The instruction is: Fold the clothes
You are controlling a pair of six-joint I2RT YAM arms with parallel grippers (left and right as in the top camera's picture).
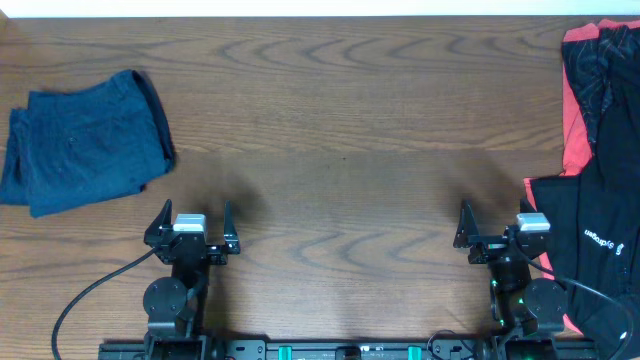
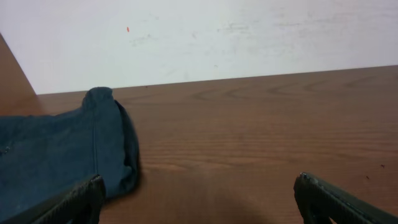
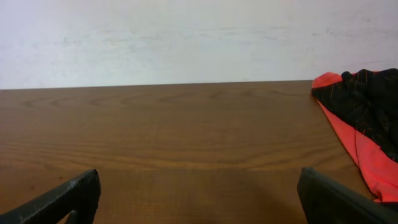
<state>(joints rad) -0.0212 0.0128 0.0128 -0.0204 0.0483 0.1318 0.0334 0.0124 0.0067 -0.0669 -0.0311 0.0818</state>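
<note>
A folded dark blue garment (image 1: 85, 143) lies at the table's left side; it also shows in the left wrist view (image 2: 56, 155). A red and black garment (image 1: 600, 75) lies unfolded at the far right, also in the right wrist view (image 3: 364, 118). A black garment with white lettering (image 1: 590, 250) lies at the right front, by the right arm's base. My left gripper (image 1: 195, 215) is open and empty near the front edge, right of the blue garment; its fingers frame bare wood (image 2: 199, 199). My right gripper (image 1: 495, 222) is open and empty over bare wood (image 3: 199, 196).
The wooden table (image 1: 330, 120) runs between the two piles. A white wall stands behind its far edge. A black cable (image 1: 90, 295) trails from the left gripper.
</note>
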